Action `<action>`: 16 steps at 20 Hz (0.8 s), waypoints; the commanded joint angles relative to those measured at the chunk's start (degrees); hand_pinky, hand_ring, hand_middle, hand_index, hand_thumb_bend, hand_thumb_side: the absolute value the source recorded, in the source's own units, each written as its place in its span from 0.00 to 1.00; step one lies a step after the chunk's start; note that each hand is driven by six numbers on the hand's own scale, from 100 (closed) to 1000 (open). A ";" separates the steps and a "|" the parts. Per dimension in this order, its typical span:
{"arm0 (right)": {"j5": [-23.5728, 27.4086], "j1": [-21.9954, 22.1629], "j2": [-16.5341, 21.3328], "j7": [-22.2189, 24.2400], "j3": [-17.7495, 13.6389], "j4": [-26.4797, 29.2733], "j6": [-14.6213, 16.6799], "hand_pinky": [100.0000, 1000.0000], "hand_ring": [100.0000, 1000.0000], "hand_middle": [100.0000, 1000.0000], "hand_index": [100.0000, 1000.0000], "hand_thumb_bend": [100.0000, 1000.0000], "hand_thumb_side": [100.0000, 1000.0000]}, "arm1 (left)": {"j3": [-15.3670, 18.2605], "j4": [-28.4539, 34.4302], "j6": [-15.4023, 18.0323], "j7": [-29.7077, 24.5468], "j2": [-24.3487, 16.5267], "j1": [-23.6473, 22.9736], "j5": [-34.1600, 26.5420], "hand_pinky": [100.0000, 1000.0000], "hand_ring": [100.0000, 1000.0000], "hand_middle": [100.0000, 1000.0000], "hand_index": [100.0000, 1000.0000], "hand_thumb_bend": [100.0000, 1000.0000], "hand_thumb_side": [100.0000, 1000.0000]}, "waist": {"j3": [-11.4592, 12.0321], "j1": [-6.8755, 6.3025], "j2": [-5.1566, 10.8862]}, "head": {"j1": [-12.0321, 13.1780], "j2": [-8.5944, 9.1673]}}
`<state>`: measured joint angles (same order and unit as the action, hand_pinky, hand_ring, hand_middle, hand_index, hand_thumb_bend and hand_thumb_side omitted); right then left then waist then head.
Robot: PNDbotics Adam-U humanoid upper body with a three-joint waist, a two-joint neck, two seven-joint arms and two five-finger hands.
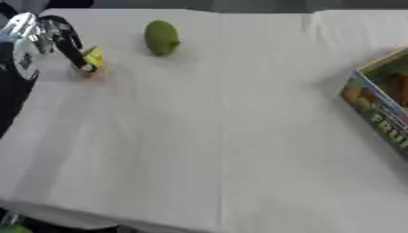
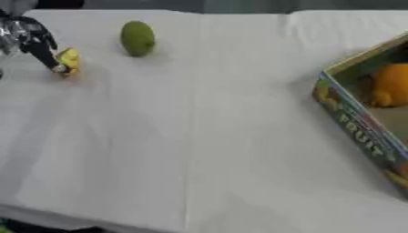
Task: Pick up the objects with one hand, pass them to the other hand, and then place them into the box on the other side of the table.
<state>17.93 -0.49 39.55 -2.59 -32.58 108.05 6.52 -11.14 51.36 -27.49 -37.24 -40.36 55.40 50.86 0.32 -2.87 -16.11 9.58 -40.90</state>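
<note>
**A Robot Hand Reaches for a Little Yellow Thing**

I am looking at a big table (image 1: 223,136) with a white cloth on it. The cloth has some soft folds.

On the right side of the table sits a box (image 2: 350,123). It has bright pictures and letters on its side, and it runs off the edge of what I can see. The box is open on top. Inside it lies an orange fruit (image 2: 392,84), round and bright, near the far end of the box.

At the far left corner of the table is the robot's left hand (image 1: 68,43). It is shiny silver higher up and black at the fingers. The black fingers (image 2: 44,52) point down toward the cloth. Their tips are right against a small yellow thing (image 1: 94,57). The fingers look bent around it, but I cannot tell for sure if they have hold of it. The yellow thing is low, at the cloth or just over it.

Near the yellow thing, a bit to its right and farther back, a green fruit (image 1: 162,37) lies on the cloth. Nothing touches it. It is well apart from the box.
</note>
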 commanded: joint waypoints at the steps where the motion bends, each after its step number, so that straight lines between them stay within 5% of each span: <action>1: 0.00 -0.20 1.15 0.27 -0.97 0.34 0.21 0.82 0.57 0.67 0.73 0.00 0.47 | 0.57 -0.40 -0.20 -1.23 -1.10 0.65 1.37 0.81 0.80 0.75 0.74 0.44 0.12 | -0.17 0.76 -0.09 | 0.40 0.77; 10: 0.03 0.01 0.76 0.86 -1.07 0.13 0.35 0.82 0.57 0.67 0.73 0.00 0.47 | 0.98 -1.51 -0.26 -1.40 -0.53 0.60 2.79 0.79 0.77 0.72 0.70 0.17 0.08 | -0.24 0.86 -0.20 | 0.78 0.96; 16: -0.02 0.14 0.44 1.35 -1.18 -0.06 0.41 0.82 0.57 0.67 0.73 0.00 0.47 | 1.03 -1.90 -0.66 1.53 -0.08 0.39 3.65 0.76 0.74 0.69 0.67 0.11 0.10 | -0.42 0.96 -0.32 | 0.63 1.27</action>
<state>17.94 -0.39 38.62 -1.53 -32.83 107.69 6.84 -10.77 49.28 -27.75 -36.15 -39.27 55.08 54.00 0.00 -2.85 -16.31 10.04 -40.43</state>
